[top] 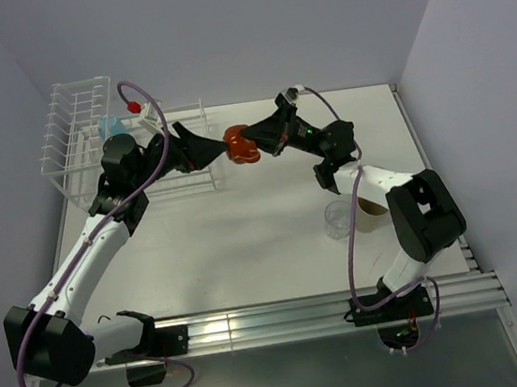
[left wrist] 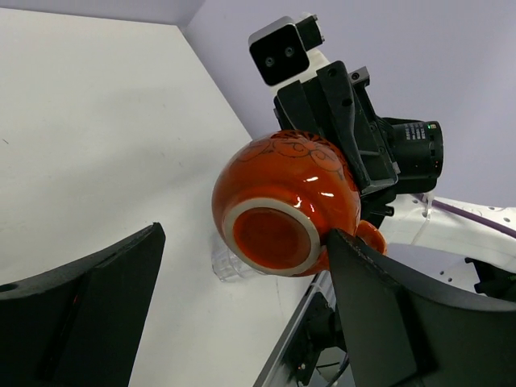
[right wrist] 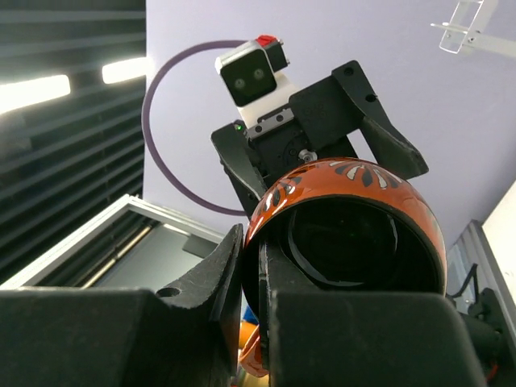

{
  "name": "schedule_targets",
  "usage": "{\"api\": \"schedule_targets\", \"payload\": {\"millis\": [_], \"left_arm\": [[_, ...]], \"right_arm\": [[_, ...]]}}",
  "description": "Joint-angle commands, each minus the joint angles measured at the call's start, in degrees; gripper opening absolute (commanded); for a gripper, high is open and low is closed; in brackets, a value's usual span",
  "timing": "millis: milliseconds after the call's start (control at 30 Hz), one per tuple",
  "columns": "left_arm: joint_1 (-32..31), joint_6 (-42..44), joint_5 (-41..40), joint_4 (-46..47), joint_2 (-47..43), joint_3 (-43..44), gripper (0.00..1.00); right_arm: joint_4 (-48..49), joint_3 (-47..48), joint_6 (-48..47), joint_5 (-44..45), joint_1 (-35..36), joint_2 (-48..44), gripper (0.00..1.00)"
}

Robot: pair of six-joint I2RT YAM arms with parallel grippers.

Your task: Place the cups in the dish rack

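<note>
A squat dark red-orange cup hangs on its side above the table, between the two arms. My right gripper is shut on its rim, one finger inside the mouth and one outside. In the right wrist view the cup fills the centre around that gripper. My left gripper faces the cup's base with its jaws wide open; its right finger is close by the handle. A light blue mug sits in the white wire dish rack.
A clear tumbler and a beige cup stand together on the table at the right, close to the right arm's base. The tumbler also shows below the held cup. The rack fills the far left corner against the wall.
</note>
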Motion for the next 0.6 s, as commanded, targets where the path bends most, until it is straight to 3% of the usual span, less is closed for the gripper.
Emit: {"api": "schedule_targets", "payload": {"millis": [0, 567], "left_arm": [[-0.30, 2.35, -1.15, 1.98, 0.18, 1.64, 0.89], [-2.05, -0.20, 7.28, 13.76, 4.57, 0.33, 0.92]], "right_arm": [[28.10, 3.51, 3.29, 2.00, -0.24, 0.15, 0.00], [29.50, 5.27, 6.54, 2.53, 0.02, 1.12, 0.00]]}}
